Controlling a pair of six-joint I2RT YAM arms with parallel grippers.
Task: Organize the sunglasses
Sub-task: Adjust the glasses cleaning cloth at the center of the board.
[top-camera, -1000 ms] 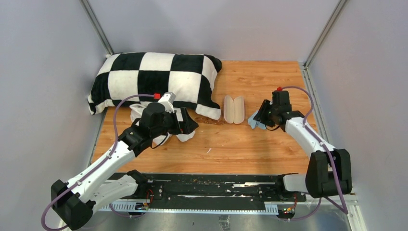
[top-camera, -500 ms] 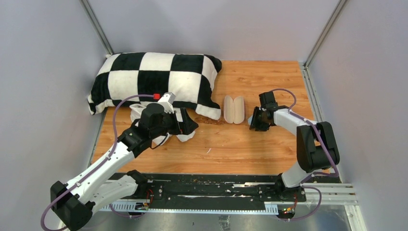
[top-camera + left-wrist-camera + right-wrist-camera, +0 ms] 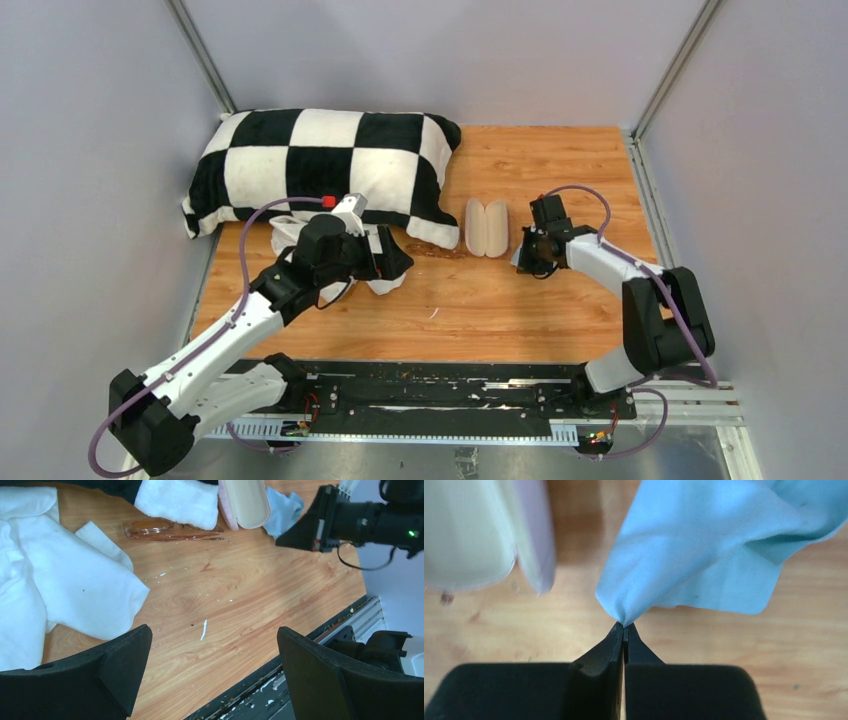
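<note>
Sunglasses [image 3: 165, 530] — near pink case [image 3: 245, 502]

Lighting bright, even, diffuse from above. Right wrist view: pink case [image 3: 474, 530] out of focus; soft shadow beneath light-blue cloth [image 3: 704, 545]. Left wrist view: sunglasses [image 3: 172, 531] slightly soft.

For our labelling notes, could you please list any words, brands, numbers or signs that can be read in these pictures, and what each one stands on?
None can be read: no text shows on the thin-framed sunglasses, the open pink oblong case, the small light-blue cloth or the black-and-white checked pillow.
</note>
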